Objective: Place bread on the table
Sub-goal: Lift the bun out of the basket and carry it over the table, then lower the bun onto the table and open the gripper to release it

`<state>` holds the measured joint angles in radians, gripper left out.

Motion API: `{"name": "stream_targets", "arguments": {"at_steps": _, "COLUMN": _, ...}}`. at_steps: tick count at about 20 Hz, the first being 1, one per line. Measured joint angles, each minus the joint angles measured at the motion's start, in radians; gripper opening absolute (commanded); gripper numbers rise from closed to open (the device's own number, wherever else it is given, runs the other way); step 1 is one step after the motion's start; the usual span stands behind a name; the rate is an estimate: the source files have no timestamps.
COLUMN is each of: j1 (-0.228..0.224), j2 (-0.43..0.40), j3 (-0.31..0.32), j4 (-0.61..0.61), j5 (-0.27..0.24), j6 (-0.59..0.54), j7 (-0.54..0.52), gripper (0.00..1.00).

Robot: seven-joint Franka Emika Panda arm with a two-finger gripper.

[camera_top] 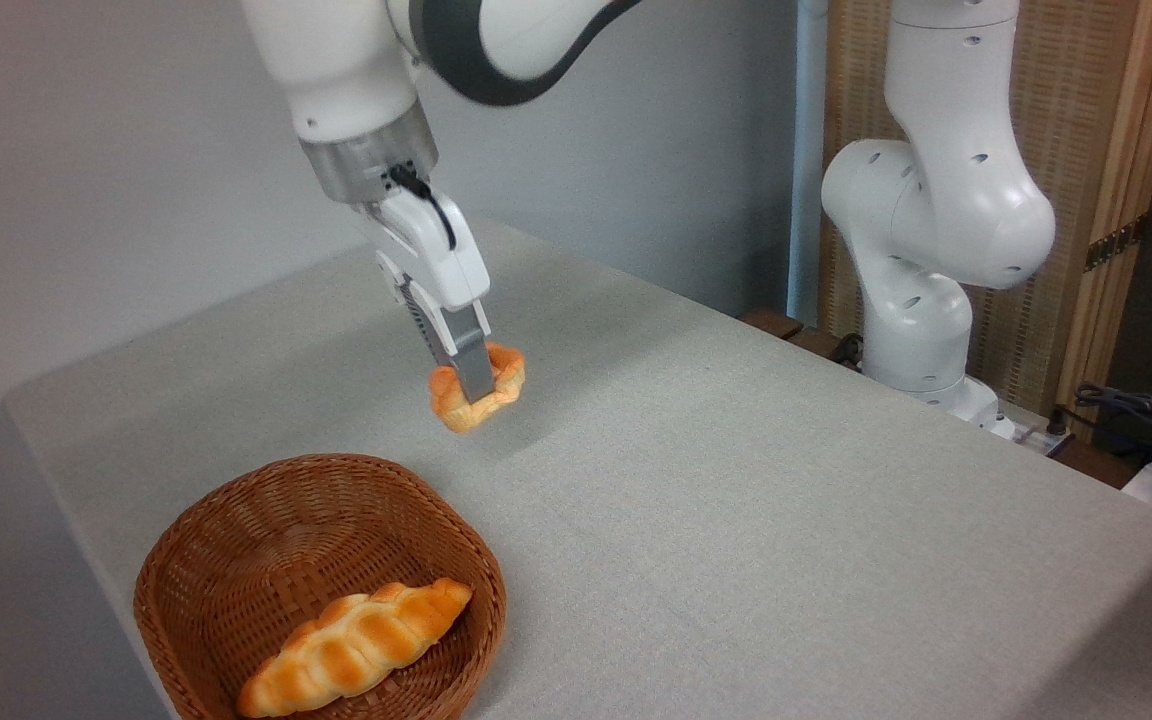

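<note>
Jaws of the gripper [473, 385] clenched on the bun [477, 389], which hangs above the worktop [736, 480], beyond the far rim of the basket [236, 545]. Near left, the basket holds a braided loaf [356, 648]. Arm base [921, 310] at far right.

arm [936, 200]: glossy white shells | dark grey joint bands | silver wrist ring | black cable
</note>
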<state>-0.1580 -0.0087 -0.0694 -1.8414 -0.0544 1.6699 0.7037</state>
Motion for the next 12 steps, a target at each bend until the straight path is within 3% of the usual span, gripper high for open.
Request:
{"name": "stream_targets", "arguments": {"at_steps": 3, "j1": -0.043, "j2": 0.001, "j3": -0.001, "j4": -0.072, "j5": 0.001, "j6": 0.011, "j7": 0.0, "gripper": 1.0}}
{"name": "stream_targets", "arguments": {"at_steps": 12, "j1": -0.066, "j2": 0.027, "j3": -0.002, "j4": -0.115, "j5": 0.014, "j6": 0.032, "j7": 0.002, "gripper": 1.0}}
